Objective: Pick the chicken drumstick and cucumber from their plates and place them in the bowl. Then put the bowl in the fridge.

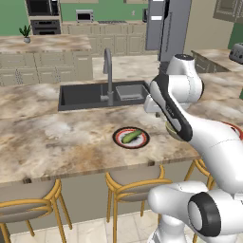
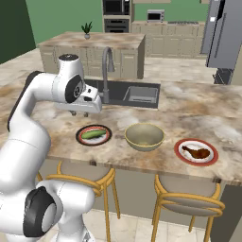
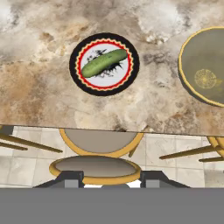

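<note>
Jaws partly apart, nothing between them, touching nothing; 2 small dark fingertips (image 3: 70, 178) at the bottom of the hand view, with clear space between. Gripper (image 2: 79, 112) hanging above the near edge of the mottled beige stone worktop (image 2: 198, 111), pointing down, clear of the surface.

Just ahead of the jaws in the hand view: short stubby light-green cucumber (image 3: 103, 62) lying slantwise across a flat round plate with a dark outer band, red ring and white patterned centre (image 3: 78, 78). Same cucumber (image 2: 92, 133) and plate (image 2: 80, 139) in the right base view, just below and beside the gripper; also in the left base view, cucumber (image 1: 132, 136) on plate (image 1: 118, 140).

Beside that plate, apart from it: small round cream-tan bowl with a yellowish rim (image 2: 144, 137), upright, interior bare; its rim (image 3: 180, 65) at the right edge of the hand view.

Farther along the worktop, past the bowl: reddish-brown chicken drumstick (image 2: 195, 152) lying on a second red-rimmed round plate (image 2: 179, 152), well apart from the gripper.

Behind these, sunk into the worktop: dark rectangular sink (image 2: 142, 94) with a tall curved grey tap (image 2: 107, 71).

Under the worktop edge: 3 round stools with yellow metal frames (image 2: 90, 179).

Across the room: tall grey steel fridge (image 2: 222, 35).
</note>
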Robot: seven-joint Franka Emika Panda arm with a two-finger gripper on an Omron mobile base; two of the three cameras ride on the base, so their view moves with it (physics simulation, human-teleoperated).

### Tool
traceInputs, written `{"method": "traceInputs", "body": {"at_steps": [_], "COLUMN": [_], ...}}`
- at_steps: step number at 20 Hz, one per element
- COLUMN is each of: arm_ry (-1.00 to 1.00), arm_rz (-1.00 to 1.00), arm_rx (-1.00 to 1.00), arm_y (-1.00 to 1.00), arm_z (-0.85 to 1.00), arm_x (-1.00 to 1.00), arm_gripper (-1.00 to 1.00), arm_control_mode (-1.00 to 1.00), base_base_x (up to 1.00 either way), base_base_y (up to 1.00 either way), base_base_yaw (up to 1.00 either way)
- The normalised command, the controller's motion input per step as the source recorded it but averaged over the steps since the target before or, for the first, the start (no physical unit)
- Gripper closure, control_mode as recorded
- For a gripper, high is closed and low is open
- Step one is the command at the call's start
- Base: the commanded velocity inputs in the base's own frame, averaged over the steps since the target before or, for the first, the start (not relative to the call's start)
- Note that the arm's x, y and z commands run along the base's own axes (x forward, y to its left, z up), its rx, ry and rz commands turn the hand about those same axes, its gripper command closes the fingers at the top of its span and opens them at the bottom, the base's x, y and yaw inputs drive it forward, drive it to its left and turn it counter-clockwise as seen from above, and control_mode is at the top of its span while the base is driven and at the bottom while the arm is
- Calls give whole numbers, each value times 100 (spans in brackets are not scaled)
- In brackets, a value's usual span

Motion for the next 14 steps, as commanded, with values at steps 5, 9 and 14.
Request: {"method": "traceInputs", "body": {"at_steps": [5, 9, 14], "arm_ry": [0, 2, 0], "arm_rz": [0, -6, -32], "arm_rx": [0, -2, 0], "arm_y": [0, 8, 28], "arm_z": [0, -16, -25], "arm_x": [-2, -1, 21], "arm_gripper": [-100, -100, -100], "arm_control_mode": [-100, -100, -100], "base_base_x": [0, 0, 0], "base_base_y": [0, 0, 0], "base_base_yaw": [0, 0, 0]}}
